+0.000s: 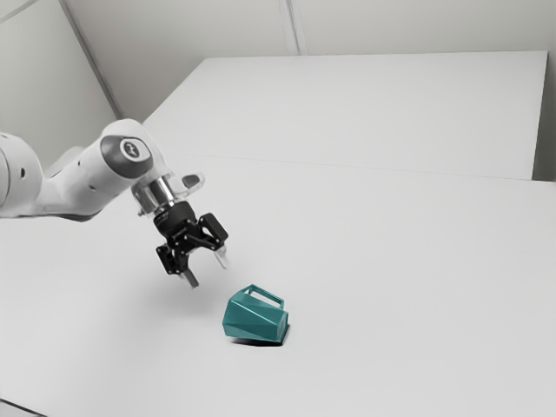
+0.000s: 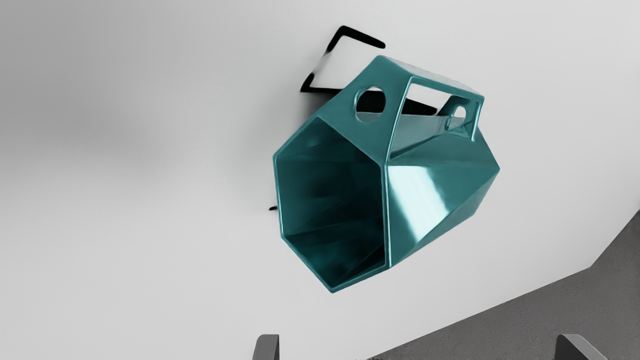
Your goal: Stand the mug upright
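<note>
My gripper (image 1: 208, 271) hangs above the table at the exterior view's left of the mug, fingers spread and nothing held between them. The teal faceted mug (image 1: 254, 317) lies on its side, with its handle upward and its base toward the exterior view's right. In the wrist view the mug (image 2: 435, 185) shows its dark open mouth facing my hand's side, and its handle has a round hole. Both fingertips of the gripper (image 2: 417, 347) stand wide apart there, apart from the mug.
The white table (image 1: 417, 287) stretches around the mug. Grey floor (image 2: 540, 320) lies beyond the table edge in the wrist view. A large white panel (image 1: 365, 113) stands farther back.
</note>
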`<state>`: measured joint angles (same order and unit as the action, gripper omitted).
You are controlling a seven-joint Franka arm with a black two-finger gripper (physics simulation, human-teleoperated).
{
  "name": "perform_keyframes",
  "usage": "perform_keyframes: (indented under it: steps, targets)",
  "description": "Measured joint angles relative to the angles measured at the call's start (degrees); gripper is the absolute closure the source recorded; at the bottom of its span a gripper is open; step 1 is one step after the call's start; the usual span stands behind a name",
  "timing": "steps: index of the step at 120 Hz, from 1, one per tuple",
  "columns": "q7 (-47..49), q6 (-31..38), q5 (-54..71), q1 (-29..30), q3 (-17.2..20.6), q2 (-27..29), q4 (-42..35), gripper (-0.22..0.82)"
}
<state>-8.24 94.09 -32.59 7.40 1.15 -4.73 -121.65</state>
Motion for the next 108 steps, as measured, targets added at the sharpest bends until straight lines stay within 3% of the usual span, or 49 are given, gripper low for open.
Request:
perform_keyframes:
  steps: [108]
  targets:
    - [-28.5,10.5,-17.5,-0.5,-0.8,-2.0,-10.8,0.00]
